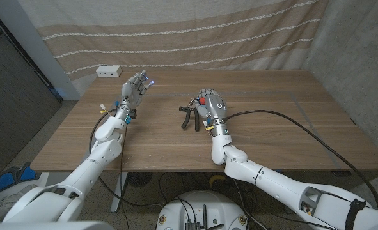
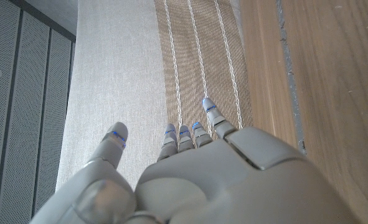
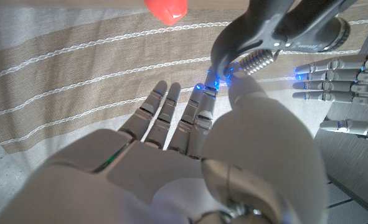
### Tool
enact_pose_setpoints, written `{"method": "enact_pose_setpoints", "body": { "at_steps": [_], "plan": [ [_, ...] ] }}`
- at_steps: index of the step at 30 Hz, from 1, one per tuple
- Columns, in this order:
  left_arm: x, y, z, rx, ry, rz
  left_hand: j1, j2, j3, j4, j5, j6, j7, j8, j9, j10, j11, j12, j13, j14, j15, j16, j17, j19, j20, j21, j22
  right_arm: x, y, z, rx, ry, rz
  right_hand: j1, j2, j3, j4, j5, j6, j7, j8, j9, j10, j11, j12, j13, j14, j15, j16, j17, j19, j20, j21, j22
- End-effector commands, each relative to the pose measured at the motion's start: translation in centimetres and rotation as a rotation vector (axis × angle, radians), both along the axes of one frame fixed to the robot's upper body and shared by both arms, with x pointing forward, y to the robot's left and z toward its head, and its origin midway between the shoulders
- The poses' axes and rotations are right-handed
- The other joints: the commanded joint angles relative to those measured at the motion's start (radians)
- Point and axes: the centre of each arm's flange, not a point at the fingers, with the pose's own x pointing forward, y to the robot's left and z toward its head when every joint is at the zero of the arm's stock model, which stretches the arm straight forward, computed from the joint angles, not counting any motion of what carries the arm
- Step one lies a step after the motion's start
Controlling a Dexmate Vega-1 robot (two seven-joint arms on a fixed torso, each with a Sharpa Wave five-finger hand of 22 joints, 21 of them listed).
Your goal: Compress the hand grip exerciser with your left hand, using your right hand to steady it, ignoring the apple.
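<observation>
At centre frame, your right hand [image 1: 212, 108] pinches the hand grip exerciser [image 1: 189, 117], lifted beside the apple [image 1: 203, 100]. Your left hand [image 1: 135, 89], upper left, hangs spread and empty. Bring it across; wrap both handles squarely.

Both arms reach over the table, hands raised.
The grey, blue-tipped left hand [image 1: 136, 86] is lifted with fingers [image 2: 212, 113] apart, holding nothing. The grey right hand [image 1: 209, 104] grips a black hand grip exerciser [image 1: 189, 117], fingers [image 3: 203, 102] extended.
</observation>
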Motion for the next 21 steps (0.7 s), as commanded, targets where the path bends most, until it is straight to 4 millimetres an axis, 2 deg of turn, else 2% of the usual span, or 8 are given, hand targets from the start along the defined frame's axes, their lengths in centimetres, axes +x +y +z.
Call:
{"method": "enact_pose_setpoints", "body": {
  "at_steps": [1, 9, 21],
  "plan": [
    [-0.3, -0.4, 0.5, 0.087, 0.021, -0.039, 0.014, -0.014, -0.001, -0.023, -0.005, 0.025, 0.002, 0.006, 0.002, 0.030, -0.004, 0.011, 0.005, 0.024, -0.001, 0.006, 0.000, 0.008, -0.002, -0.007, 0.002, -0.3, -0.8, 0.6, 0.050, -0.065, 0.035, 0.044, 0.058, -0.003, 0.004, -0.009, -0.015, 0.000, 0.007, 0.042, 0.041, -0.036, 0.006, 0.005, 0.013, -0.186, -0.001, 0.005, 0.005, -0.006, 0.005, 0.003],
    [-0.6, -0.6, 1.0, 0.156, 0.036, -0.053, 0.044, -0.037, 0.002, -0.060, -0.007, 0.045, 0.001, 0.013, 0.002, 0.067, -0.007, 0.018, 0.006, 0.069, -0.007, 0.014, 0.001, 0.015, -0.002, -0.021, 0.002, -0.7, -1.0, 1.1, 0.068, -0.096, 0.061, 0.042, 0.064, -0.006, 0.007, -0.020, -0.025, 0.000, 0.011, 0.052, 0.031, -0.035, 0.001, 0.008, 0.009, -0.184, -0.003, 0.008, 0.004, -0.007, 0.005, 0.003],
    [-0.8, -1.2, 1.9, 0.252, 0.050, -0.070, 0.072, -0.052, 0.005, -0.075, -0.007, 0.056, 0.003, 0.018, 0.003, 0.072, -0.011, 0.015, 0.007, 0.076, -0.009, 0.010, 0.002, 0.015, 0.000, -0.032, 0.002, -1.3, -1.1, 2.0, 0.099, -0.138, 0.104, 0.040, 0.071, -0.009, 0.008, -0.032, -0.034, 0.002, 0.017, 0.066, 0.025, -0.036, -0.003, 0.013, 0.005, -0.186, -0.010, 0.010, 0.001, -0.007, 0.004, 0.004]
  ]
}}
